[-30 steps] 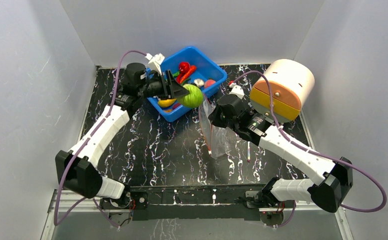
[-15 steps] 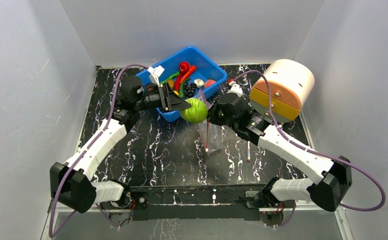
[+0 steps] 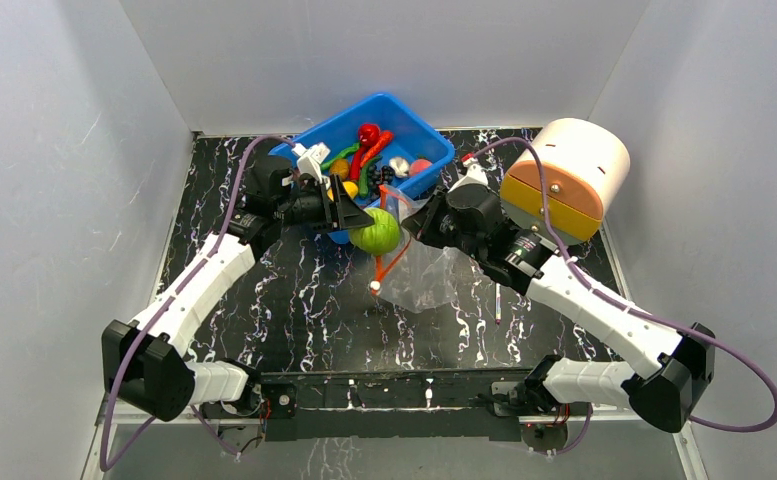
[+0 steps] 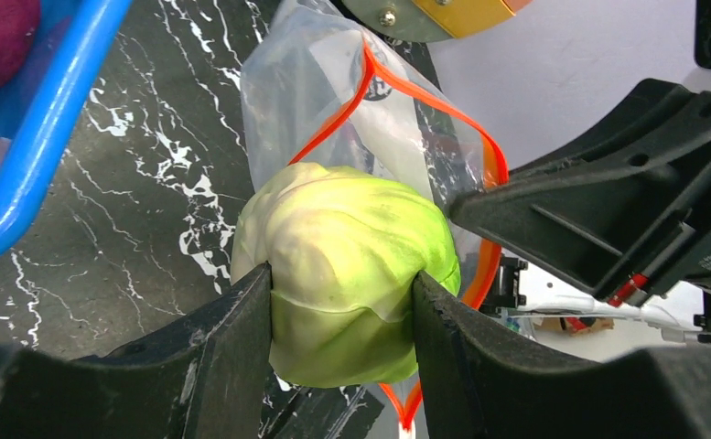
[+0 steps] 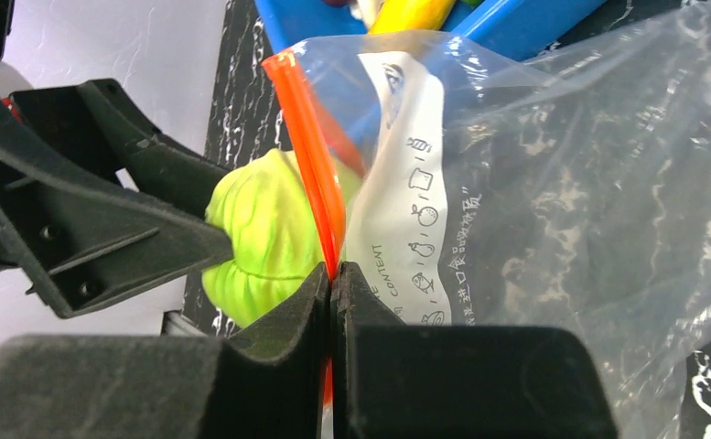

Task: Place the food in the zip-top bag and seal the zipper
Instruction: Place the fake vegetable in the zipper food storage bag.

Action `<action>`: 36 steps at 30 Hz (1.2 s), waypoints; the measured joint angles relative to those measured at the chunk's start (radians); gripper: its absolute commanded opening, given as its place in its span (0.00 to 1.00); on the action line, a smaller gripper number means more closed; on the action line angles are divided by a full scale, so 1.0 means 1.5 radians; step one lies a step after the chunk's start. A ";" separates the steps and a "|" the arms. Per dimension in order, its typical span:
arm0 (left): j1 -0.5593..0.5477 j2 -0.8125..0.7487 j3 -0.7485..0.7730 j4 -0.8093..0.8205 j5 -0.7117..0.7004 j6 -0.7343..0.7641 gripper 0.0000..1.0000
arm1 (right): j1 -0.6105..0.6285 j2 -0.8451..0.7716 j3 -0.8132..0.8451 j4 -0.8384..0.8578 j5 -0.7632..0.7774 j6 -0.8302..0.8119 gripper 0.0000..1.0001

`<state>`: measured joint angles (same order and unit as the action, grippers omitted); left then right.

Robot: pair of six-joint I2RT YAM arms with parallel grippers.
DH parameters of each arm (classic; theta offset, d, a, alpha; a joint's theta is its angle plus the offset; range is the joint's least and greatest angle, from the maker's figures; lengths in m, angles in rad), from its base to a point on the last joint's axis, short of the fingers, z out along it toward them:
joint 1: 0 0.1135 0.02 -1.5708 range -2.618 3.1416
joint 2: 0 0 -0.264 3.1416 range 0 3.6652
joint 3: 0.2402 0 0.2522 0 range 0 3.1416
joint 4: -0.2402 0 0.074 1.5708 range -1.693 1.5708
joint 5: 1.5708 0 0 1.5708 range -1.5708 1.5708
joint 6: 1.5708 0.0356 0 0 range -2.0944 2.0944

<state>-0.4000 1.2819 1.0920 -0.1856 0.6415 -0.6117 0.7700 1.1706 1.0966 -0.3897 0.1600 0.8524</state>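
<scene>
Black marbled tabletop (image 3: pixel 294 290): I am gripping the green cabbage (image 4: pixel 347 265) in the left gripper (image 4: pixel 342 306), just beside the mouth of the zip-top bag (image 3: pixel 429 275); the right gripper (image 5: pixel 333 274), clamped on the zipper (image 5: pixel 306 137), is holding that mouth toward the cabbage.

Top cam looks down from behind; both wrist cams, close-up from opposite sides, share the green cabbage (image 4: pixel 342 261) and zipper (image 5: pixel 310 155).

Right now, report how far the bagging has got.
Done: the right jaws pinch the zipper, holding the zip-top bag open; no food shows inside. In hand: the left jaws hold the green cabbage at the mouth. Left: the other food in the blue tub, then sealing.
</scene>
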 measured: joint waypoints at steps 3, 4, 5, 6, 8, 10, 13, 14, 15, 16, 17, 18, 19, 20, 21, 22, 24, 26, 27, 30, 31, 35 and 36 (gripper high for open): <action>-0.002 0.003 0.016 -0.026 -0.021 0.011 0.30 | 0.000 0.002 -0.001 0.013 -0.022 0.000 0.00; -0.003 0.003 0.023 -0.035 -0.028 0.014 0.30 | 0.000 0.005 -0.001 0.018 -0.031 0.000 0.00; -0.004 0.003 0.028 -0.043 -0.036 0.017 0.30 | 0.000 0.008 -0.001 0.024 -0.039 0.000 0.00; -0.005 0.003 0.034 -0.051 -0.042 0.020 0.30 | 0.000 0.011 -0.002 0.030 -0.047 0.000 0.00; -0.008 0.003 0.044 -0.067 -0.055 0.024 0.30 | 0.000 0.020 -0.005 0.042 -0.062 0.000 0.00; -0.011 0.005 0.056 -0.089 -0.073 0.032 0.30 | 0.000 0.031 -0.006 0.051 -0.073 0.002 0.00; -0.015 0.009 0.071 -0.122 -0.102 0.044 0.30 | -0.003 0.046 -0.009 0.064 -0.084 0.006 0.00; -0.017 0.012 0.076 -0.132 -0.111 0.048 0.30 | -0.003 0.050 -0.009 0.064 -0.084 0.009 0.00; -0.019 0.016 0.081 -0.142 -0.119 0.051 0.30 | -0.004 0.053 -0.009 0.066 -0.084 0.011 0.00; -0.022 0.021 0.087 -0.153 -0.128 0.053 0.30 | -0.004 0.056 -0.009 0.066 -0.084 0.014 0.00; -0.025 0.025 0.094 -0.164 -0.137 0.056 0.30 | -0.004 0.058 -0.009 0.067 -0.083 0.016 0.00; -0.028 0.029 0.101 -0.172 -0.146 0.059 0.30 | -0.004 0.061 -0.009 0.069 -0.083 0.020 0.00; -0.031 0.032 0.106 -0.180 -0.154 0.062 0.30 | -0.004 0.064 -0.009 0.072 -0.084 0.025 0.00; -0.034 0.034 0.111 -0.188 -0.163 0.064 0.30 | -0.004 0.067 -0.009 0.073 -0.084 0.027 0.00; -0.036 0.037 0.116 -0.197 -0.171 0.065 0.30 | -0.004 0.070 -0.009 0.076 -0.086 0.030 0.00; -0.038 0.039 0.121 -0.206 -0.179 0.067 0.30 | -0.004 0.075 -0.009 0.079 -0.088 0.031 0.00; -0.043 0.043 0.133 -0.223 -0.196 0.070 0.30 | -0.004 0.083 -0.009 0.084 -0.090 0.033 0.00; -0.049 0.050 0.147 -0.242 -0.216 0.073 0.30 | -0.004 0.090 -0.009 0.089 -0.089 0.036 0.00; -0.052 0.053 0.153 -0.251 -0.225 0.074 0.30 | -0.004 0.091 -0.009 0.089 -0.089 0.038 0.00; -0.059 0.060 0.165 -0.273 -0.238 0.074 0.30 | -0.004 0.092 -0.009 0.089 -0.090 0.046 0.00; -0.061 0.062 0.170 -0.282 -0.239 0.074 0.31 | -0.004 0.092 -0.009 0.091 -0.092 0.048 0.00; -0.062 0.067 0.175 -0.283 -0.226 0.064 0.37 | -0.004 0.092 -0.009 0.094 -0.096 0.051 0.00; -0.062 0.067 0.175 -0.282 -0.222 0.060 0.41 | -0.004 0.092 -0.009 0.094 -0.096 0.052 0.00</action>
<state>-0.4923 1.3830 1.3544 -0.6083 0.3080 -0.5217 0.7635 1.3079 1.0824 -0.2485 0.0154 0.9306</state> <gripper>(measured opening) 0.492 0.009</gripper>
